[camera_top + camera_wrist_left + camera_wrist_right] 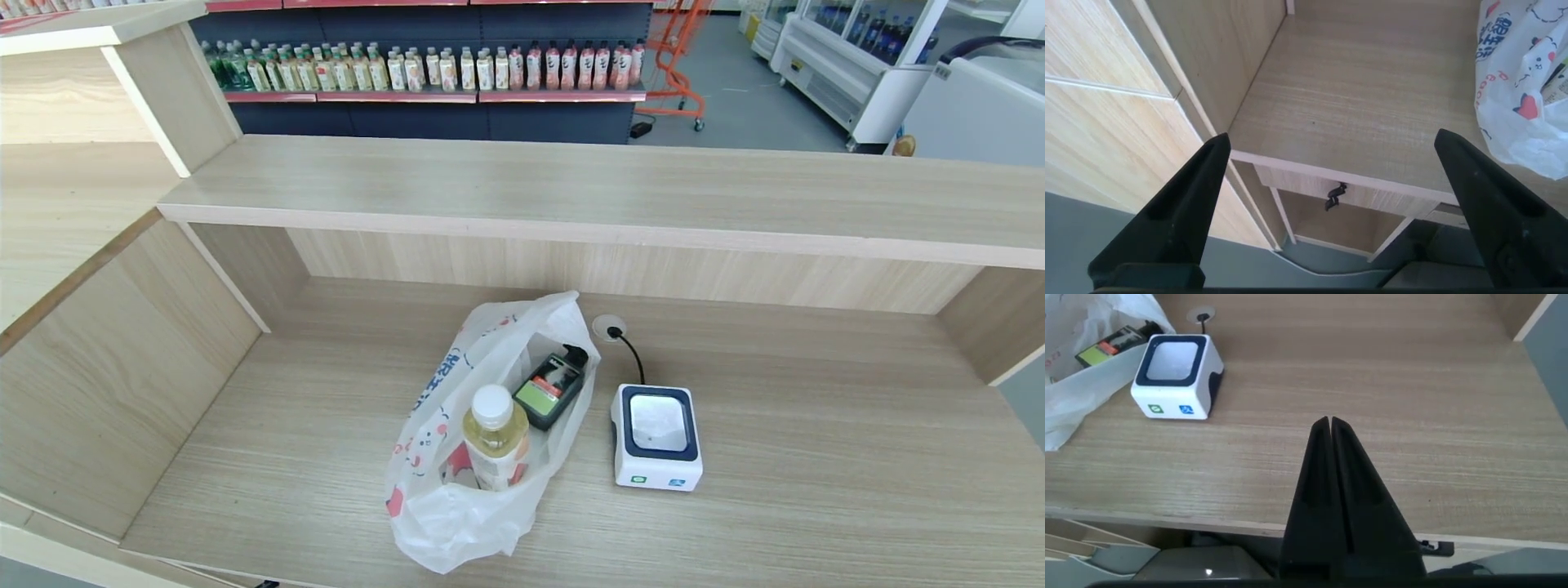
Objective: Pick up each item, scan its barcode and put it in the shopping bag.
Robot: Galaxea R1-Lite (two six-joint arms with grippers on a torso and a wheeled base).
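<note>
On the wooden checkout counter (816, 457), the biggest thing is the white plastic shopping bag (424, 514). It's slumped open roughly mid-counter, mouth facing up, with cartoon prints on the side.

Left gripper (1333, 137) hangs over the counter's near edge, out toward the left side wall. Its two black fingers are spread wide with nothing between them, just bare wood and the counter's lip. In the left wrist view the bag (1527, 82) sits off past one finger, well apart from it and not between the fingers.

Right gripper (1328, 420) is over the near edge too, further along on the right. Its fingers are pressed flat together and there's nothing pinched in them. In the right wrist view the bag (1078, 343) is well away, deeper in on the counter and across from the tips.

Next down in size is the white barcode scanner (657, 437) with its dark-framed window facing up. It stands just beside the bag on the bag's right, between the bag and the right gripper.

Inside the bag, a bottle (495, 437) of yellowish drink with a white cap stands upright at the nearer end. A dark pack (551, 390) with a green label lies tilted just behind it.

A black cable (633, 355) runs from the scanner's back to a round grommet (608, 327) in the countertop.
</note>
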